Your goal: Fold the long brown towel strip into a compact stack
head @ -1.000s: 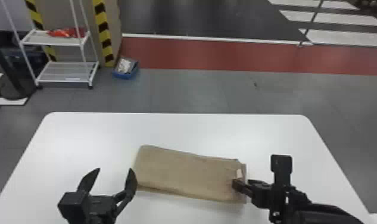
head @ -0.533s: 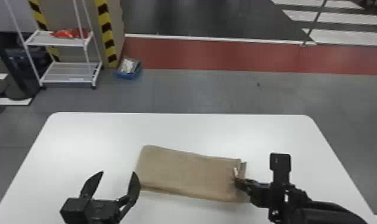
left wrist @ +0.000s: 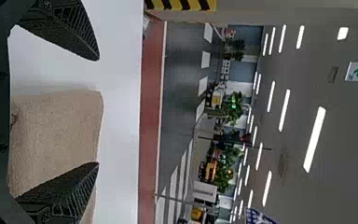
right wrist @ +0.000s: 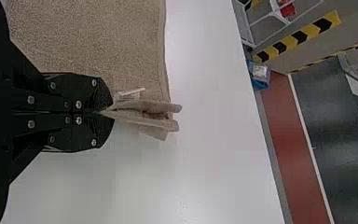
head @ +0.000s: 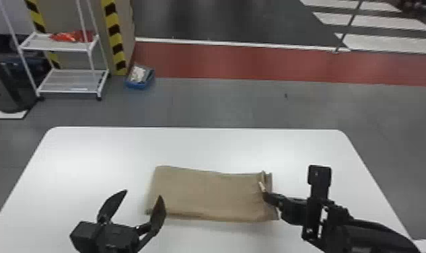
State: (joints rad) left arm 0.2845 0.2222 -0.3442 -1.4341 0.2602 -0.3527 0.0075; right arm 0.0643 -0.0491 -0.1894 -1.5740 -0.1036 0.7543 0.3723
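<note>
Head view: our black two-fingered right gripper (head: 267,197) pinches the three-o'clock end of the flat brown cloth towel (head: 208,195) on the white table (head: 121,148), our black left gripper (head: 143,194) spread at eight o'clock, so we should lift gently towards nine.

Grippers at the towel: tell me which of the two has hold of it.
The right gripper: its fingers are shut on the brown towel at its right end. The left gripper, near the left end, stands open and grips nothing.
</note>
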